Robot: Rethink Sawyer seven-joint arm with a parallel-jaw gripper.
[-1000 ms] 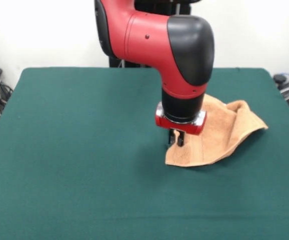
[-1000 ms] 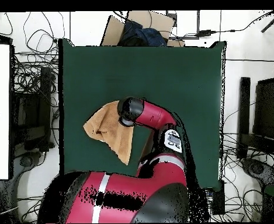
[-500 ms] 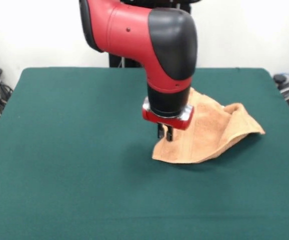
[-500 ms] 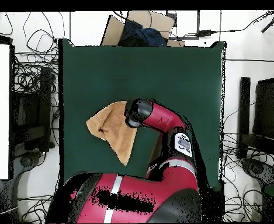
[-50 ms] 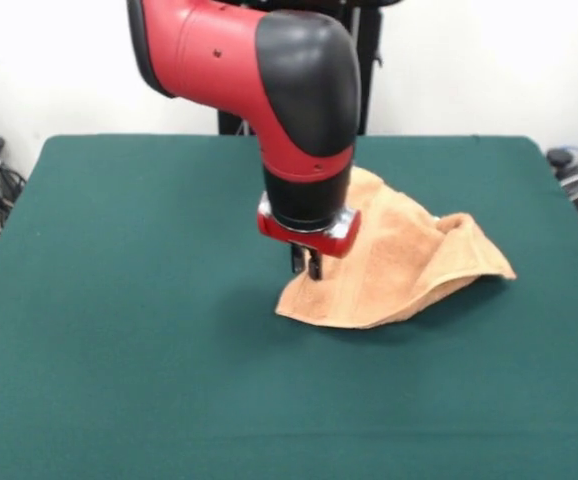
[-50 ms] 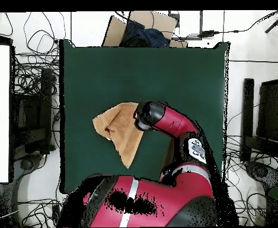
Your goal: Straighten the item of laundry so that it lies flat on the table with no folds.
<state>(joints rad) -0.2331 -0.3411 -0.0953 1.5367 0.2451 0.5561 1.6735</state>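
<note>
Item count: one peach-orange terry-cloth towel [image 5: 399, 262] [image 6: 120, 130]; one dark green felt-covered table [image 5: 129, 330] [image 6: 176, 71]; one red and black robot arm [image 5: 269, 80] [image 6: 171, 122]; one gripper [image 5: 306, 266]; one cardboard box [image 6: 142, 25] beyond the table edge.

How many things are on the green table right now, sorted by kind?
Towels: 1, the peach-orange towel, bunched with folds.
Grippers: 1, the gripper, down at the towel's corner.
Tables: 1, the table beneath them.
Total: 3.
</note>
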